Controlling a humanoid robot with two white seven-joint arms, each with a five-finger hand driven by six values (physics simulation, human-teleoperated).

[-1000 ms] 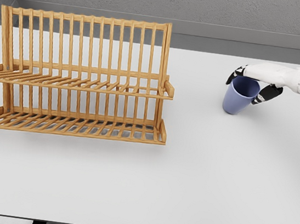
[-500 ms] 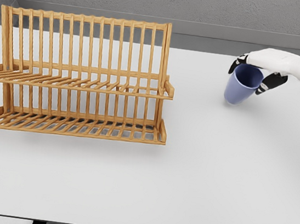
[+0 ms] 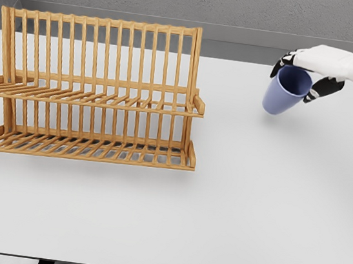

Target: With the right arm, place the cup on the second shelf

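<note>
On the table: everything in the scene was set out on or above one wide white surface, listed here from largest to smallest.

Table (image 3: 231, 211): a plain white top was shown filling most of the head view, with a grey wall behind it and a dark gap seen under its near edge.

Dish rack (image 3: 97, 89): a wooden rack of light orange-brown slats was placed on the left half of the table. A tall back row of upright slats was seen, with two slatted shelves in front of it, one above the other.

Second shelf (image 3: 102, 99): the upper shelf was seen running across the rack at mid-height, with nothing shown resting on it.

Right arm: a white arm with a dark wrist band was brought in from the right edge, near the top of the view.

Right hand (image 3: 315, 66): the hand was shown clenched around the rim of the cup, white fingers over the top and dark fingertips (image 3: 320, 90) against the side.

Cup (image 3: 285, 91): a blue cup was held tilted, its open mouth turned up and to the right, its base pointed down and left. It was held well apart from the rack, off to the rack's right; a faint shadow was cast on the table below it.
</note>
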